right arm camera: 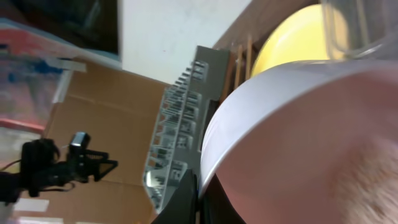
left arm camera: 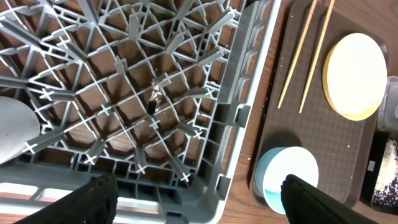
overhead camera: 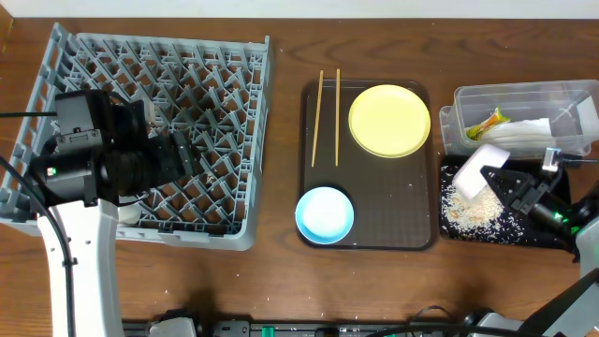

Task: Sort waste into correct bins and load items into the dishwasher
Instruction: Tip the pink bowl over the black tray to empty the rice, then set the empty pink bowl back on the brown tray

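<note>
Overhead: my left pincer point(overhead camera: 182, 154) hangs over the grey latticed rack point(overhead camera: 187, 75). The brown tray point(overhead camera: 393, 206) carries two thin chopsticks point(overhead camera: 328, 117), a round yellow plate point(overhead camera: 389, 120) and a blue bowl point(overhead camera: 325, 214). The clear tub point(overhead camera: 515, 91) holds a napkin point(overhead camera: 529, 133) and a wrapper point(overhead camera: 489, 122). Rice point(overhead camera: 468, 213) speckles the glossy black tray point(overhead camera: 524, 229).

Left wrist: that pincer gapes wide, empty, above the pegs.

Right wrist: my right pincer point(right arm camera: 202, 196) is clamped on the rim of the smooth white bowl point(right arm camera: 298, 124).

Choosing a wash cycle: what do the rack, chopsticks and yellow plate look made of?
The dish rack looks like matte grey moulded plastic: uniform colour, latticed walls and pegs. The chopsticks look like bare pale wood or bamboo, thin, no gloss. The yellow plate is smooth, evenly coloured, softly shiny: likely plastic or melamine, possibly glazed ceramic.
</note>
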Robot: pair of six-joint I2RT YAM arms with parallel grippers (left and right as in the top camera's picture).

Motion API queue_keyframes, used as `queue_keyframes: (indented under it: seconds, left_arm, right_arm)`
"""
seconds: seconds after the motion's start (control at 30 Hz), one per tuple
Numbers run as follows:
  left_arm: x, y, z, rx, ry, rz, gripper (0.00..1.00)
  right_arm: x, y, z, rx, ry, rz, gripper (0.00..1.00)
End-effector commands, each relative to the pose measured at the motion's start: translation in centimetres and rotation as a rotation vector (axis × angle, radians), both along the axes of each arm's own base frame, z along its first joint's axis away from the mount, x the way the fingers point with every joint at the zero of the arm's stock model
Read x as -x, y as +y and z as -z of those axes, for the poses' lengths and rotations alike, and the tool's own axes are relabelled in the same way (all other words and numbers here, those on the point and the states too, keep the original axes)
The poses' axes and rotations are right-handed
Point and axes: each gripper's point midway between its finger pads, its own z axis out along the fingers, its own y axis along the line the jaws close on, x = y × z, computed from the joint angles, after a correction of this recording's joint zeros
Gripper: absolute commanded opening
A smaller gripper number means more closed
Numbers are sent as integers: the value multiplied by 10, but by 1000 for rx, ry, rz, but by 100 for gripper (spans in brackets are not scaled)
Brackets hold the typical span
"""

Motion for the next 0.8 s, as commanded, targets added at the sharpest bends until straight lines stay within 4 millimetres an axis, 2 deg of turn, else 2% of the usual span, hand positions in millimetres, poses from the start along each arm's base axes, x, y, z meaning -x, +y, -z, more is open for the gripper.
queue_keyframes:
  seconds: [0.0,0.03,0.1,0.13,0.2,0.23,0.3,0.33,0.4,0.5,0.63,0.73,0.77]
  left_arm:
    - [-3,1,-4,-15,-13,7,86]
    - [-4,1,-4,-15,-16,7,85]
    - [-3,1,-4,-15,-15,7,85]
    - [-3,1,-4,-14,-11,7,85]
    - [-2,1,-3,-14,-10,7,85]
    - [-3,1,-4,-15,-12,7,85]
    - [-2,1,-3,-14,-10,7,85]
    - [-2,1,-3,-14,-9,7,85]
    - [-3,1,-4,-14,-11,7,85]
    - [-2,1,-3,-14,-9,7,85]
    - [-2,1,-3,-14,-9,7,85]
    - [-2,1,-3,-14,-9,7,85]
    - [-2,1,-3,-14,-9,7,85]
  right_arm:
    - [-2,-5,-3,7,-21,12,1]
    - [-1,-4,-4,-43,28,21,1]
    - [2,2,-26,-118,-78,-11,1]
    - [1,1,-20,-84,-64,-6,1]
    - [-2,-9,11,-11,124,52,1]
    - [-1,-7,7,-57,138,51,1]
    - [2,3,-26,-113,-82,-16,1]
    - [0,2,-22,-85,-65,-12,1]
    - [-2,-4,2,-25,77,27,1]
    - [-1,1,-13,-60,-15,-3,1]
    - [-1,-1,-1,-18,51,14,1]
    - [1,4,-22,-27,-92,-18,1]
    - [0,3,-21,-11,-87,-15,1]
